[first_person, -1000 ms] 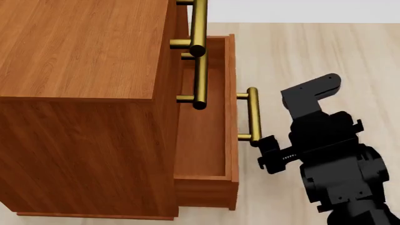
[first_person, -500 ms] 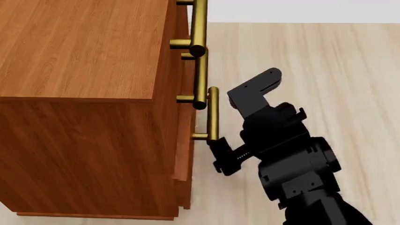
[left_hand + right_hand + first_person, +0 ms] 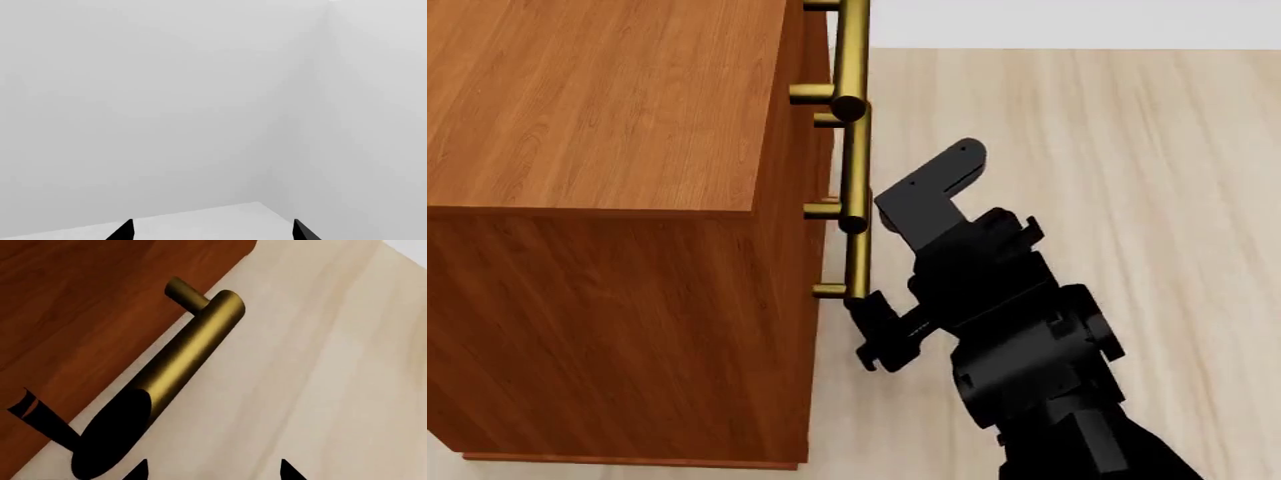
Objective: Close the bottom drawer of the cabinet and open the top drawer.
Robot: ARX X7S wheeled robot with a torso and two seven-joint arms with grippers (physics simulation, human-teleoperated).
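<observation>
The cabinet (image 3: 601,110) fills the left of the head view, its front seen edge-on. The bottom drawer (image 3: 80,300) sits pushed in, flush with the drawers above. Its brass handle (image 3: 857,255) stands just off the front, below the middle handle (image 3: 854,165). The top drawer is shut, and its handle (image 3: 851,50) runs off the upper edge. My right gripper (image 3: 874,335) is open against the near end of the bottom handle (image 3: 193,345), with only floor between its fingertips (image 3: 287,471). My left gripper (image 3: 211,232) is open and faces a bare grey wall.
Pale wood floor (image 3: 1148,150) spreads out to the right of the cabinet. My right arm (image 3: 1028,340) stands close to the cabinet's front corner. The left wrist view shows grey walls meeting in a corner (image 3: 293,125).
The bottom drawer has slid from half open to fully in. My right gripper moved left with it, staying against the handle's near end.
</observation>
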